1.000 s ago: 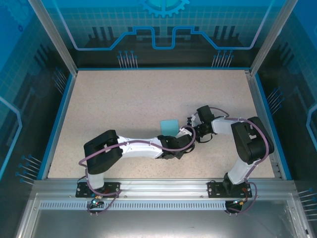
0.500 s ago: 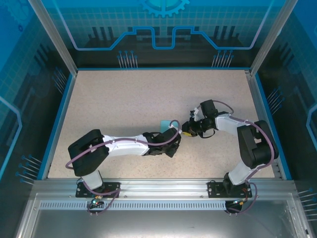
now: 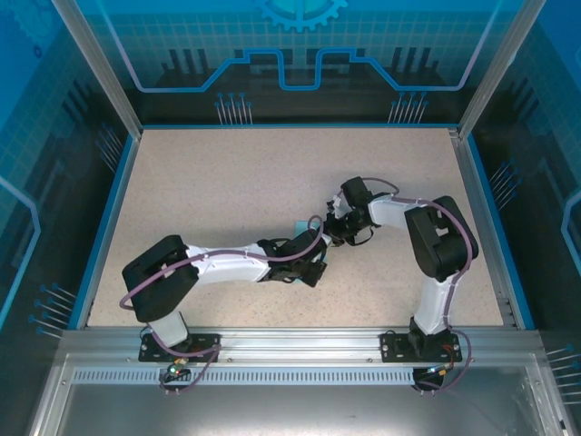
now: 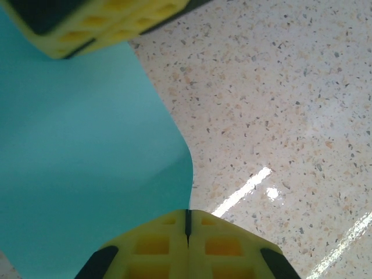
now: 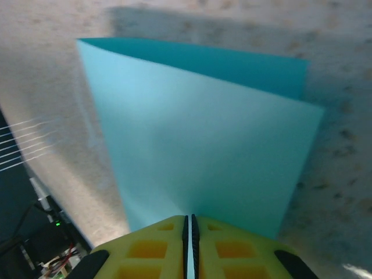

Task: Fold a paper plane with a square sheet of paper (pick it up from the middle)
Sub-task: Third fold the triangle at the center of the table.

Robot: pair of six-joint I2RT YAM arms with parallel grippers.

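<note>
Mid-table: square sheet of paper [image 5: 197, 133], folded, one edge curling. Left gripper [image 4: 187, 232] jaws closed on one edge, right gripper [image 5: 189, 238] jaws closed on another. Open table [image 3: 227, 182] all round.

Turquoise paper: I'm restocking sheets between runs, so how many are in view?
1. The square sheet of paper, folded over, sits mid-table, pinched by the left pincer at one edge and the right pincer at another. Another hidden in the fold cannot be ruled out.
</note>
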